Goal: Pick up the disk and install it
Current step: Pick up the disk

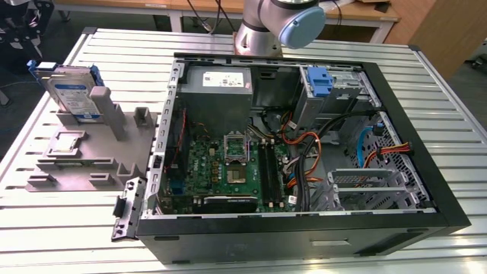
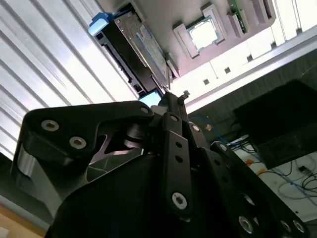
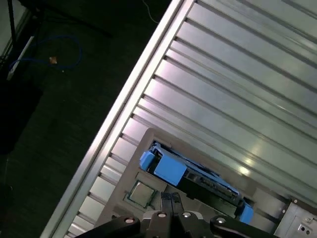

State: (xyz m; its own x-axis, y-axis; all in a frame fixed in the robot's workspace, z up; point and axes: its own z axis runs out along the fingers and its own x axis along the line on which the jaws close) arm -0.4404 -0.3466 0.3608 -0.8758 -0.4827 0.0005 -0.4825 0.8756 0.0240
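**Silver-grey disk upright in its holder, gripper closed and empty**

Exterior view. The disk stands on edge in a slot of a grey holder on the ribbed metal table. It is at the exterior view's left, well apart from the open computer case. Standing on edge probably leaves its upper edge and both faces free to be grasped from above. The case lies on its side with the cover off, so its circuit board and metal bays face upward, likely for access from above. The disk is a flat grey rectangle with a white-and-blue label, framed by a blue plastic bracket. A small square chip lies flat in a recess of the same holder. The arm rises beyond the case.

Second wrist view. The black gripper has its jaws drawn together with nothing between them. Beyond its tips the disk shows its label face and a dark edge, with the blue bracket at one end. The chip sits near it. The task seems to be at its start, since the disk is untouched.

First wrist view. The gripper hangs over the disk, apart from it. The blue bracket caps both ends of the disk.
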